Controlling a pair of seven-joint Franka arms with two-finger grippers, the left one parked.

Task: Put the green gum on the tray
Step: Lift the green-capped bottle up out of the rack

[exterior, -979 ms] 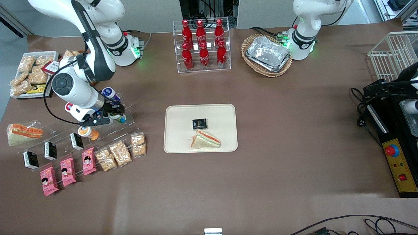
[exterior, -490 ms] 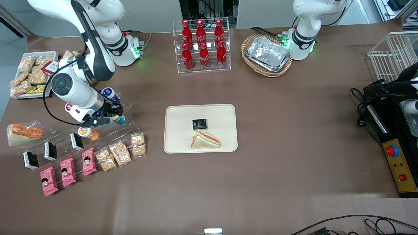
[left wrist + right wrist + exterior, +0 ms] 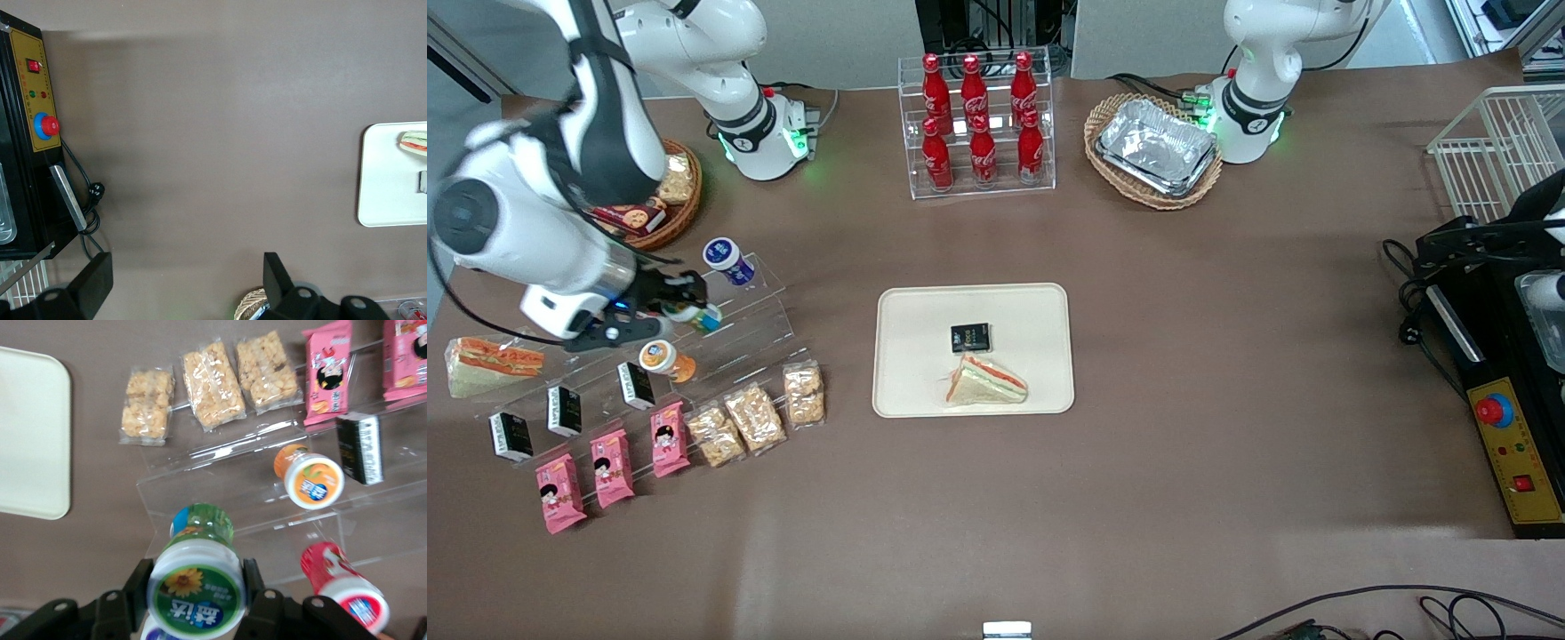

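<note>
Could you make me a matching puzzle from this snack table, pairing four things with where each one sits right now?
Things:
1. green gum bottle with white lid
2. orange-bodied gum bottle
3. wrapped triangular sandwich
4. crinkled silver foil trays

Places:
A. in the wicker basket
B. on the cream-beige rectangular tray
C. clamped in the right arm's gripper, above the clear stepped shelf
D. lying on the clear stepped shelf, nearer the front camera than the blue-bodied bottle

Pairs: 1-C, 2-D, 3-B, 4-A
</note>
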